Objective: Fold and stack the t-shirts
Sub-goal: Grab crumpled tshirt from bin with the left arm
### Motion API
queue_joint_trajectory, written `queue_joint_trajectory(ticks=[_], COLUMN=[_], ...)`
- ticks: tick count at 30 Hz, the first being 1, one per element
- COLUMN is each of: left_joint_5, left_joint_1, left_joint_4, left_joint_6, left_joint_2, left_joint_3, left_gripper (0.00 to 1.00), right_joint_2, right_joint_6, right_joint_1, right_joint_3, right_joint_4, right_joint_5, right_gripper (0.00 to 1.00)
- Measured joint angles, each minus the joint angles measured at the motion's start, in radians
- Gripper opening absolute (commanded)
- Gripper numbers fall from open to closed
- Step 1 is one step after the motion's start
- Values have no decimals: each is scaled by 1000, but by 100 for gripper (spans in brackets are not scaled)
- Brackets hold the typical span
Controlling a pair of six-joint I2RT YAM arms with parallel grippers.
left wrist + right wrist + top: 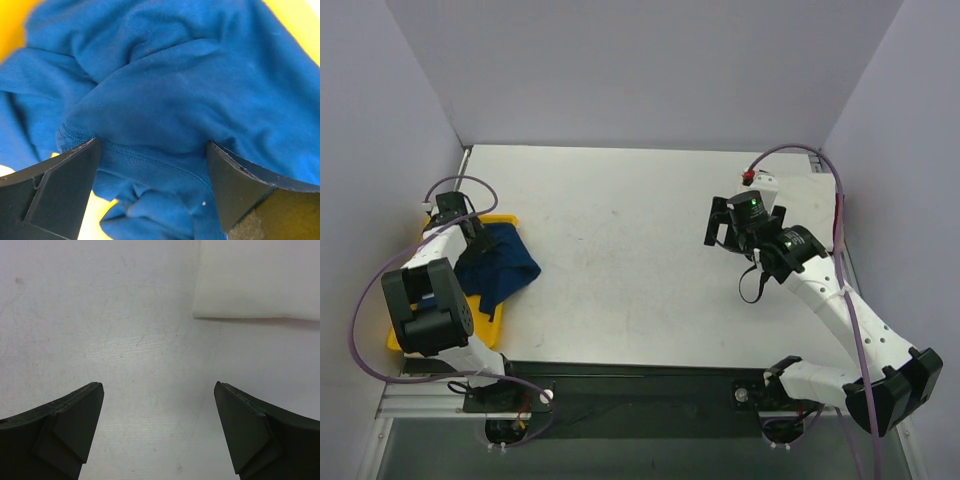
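Navy shirt lies bunched up at the left edge of the surface, heaped over a yellow tray and spilling past its right rim. The left jaws are down in the cloth and spread wide. A rumpled fold with a stitched hem bulges between them, but they are not closed on it. Well across to the right, the right jaws hang over bare surface, also wide, holding nothing. Just ahead of them lies a cream shirt, flat, its near edge straight.
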Motion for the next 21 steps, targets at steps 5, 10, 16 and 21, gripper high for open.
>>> queue_joint_trajectory(ticks=[5, 10, 16, 21], left_joint_5=[13, 55, 164, 271], left_joint_1=[23, 30, 39, 40], left_joint_4=[-8, 6, 19, -15], left_joint_6=[-38, -53, -45, -72], left_joint_2=[122, 127, 126, 102], left_joint_3=[56, 60, 64, 79], left_gripper=[84, 36, 0, 0], right_joint_2=[66, 106, 113, 112], right_joint_6=[-33, -49, -48, -46], right_joint_1=[-16, -31, -56, -63], right_joint_3=[43, 68, 69, 68], right_joint_4=[7, 13, 14, 14], right_joint_5=[-42, -85, -125, -138], right_gripper=[100, 100, 100, 99])
